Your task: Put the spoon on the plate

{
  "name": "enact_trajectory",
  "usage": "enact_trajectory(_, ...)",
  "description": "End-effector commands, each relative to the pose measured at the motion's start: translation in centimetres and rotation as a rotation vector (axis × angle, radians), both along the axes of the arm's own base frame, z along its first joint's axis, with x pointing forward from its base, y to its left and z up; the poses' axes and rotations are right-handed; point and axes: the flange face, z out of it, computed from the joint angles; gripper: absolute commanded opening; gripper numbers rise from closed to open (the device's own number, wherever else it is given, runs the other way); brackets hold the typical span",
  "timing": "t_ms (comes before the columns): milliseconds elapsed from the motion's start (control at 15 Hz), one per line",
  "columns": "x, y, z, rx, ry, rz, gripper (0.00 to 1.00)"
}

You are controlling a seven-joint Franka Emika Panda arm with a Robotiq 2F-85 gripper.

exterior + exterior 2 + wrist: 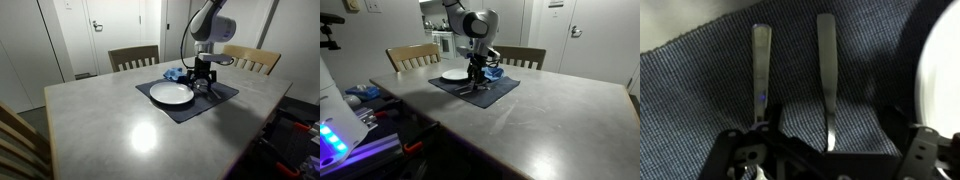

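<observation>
In the wrist view two slim silver utensils lie side by side on the dark blue placemat, their heads hidden under my gripper. The one nearer the plate, which I take for the spoon, runs between my fingers. The other utensil lies outside them. My gripper is open, low over the mat, straddling the spoon's neck. The white plate shows at the right edge. In both exterior views the gripper hangs just beside the plate.
The placemat lies on a grey table. A blue crumpled object sits at the mat's far edge. Wooden chairs stand behind the table. Equipment crowds one table side.
</observation>
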Motion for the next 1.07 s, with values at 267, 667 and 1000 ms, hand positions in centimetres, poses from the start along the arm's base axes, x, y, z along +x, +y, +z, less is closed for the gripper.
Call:
enact_trajectory(267, -2.9, -0.9, 0.5, -0.001, -0.017, -0.007, 1.0)
enact_trajectory(667, -3.0, -0.9, 1.1, 0.007, -0.02, -0.013, 1.0)
enact_trajectory(1000, -2.3, -0.7, 2.3, 0.006, -0.029, -0.004, 0.82)
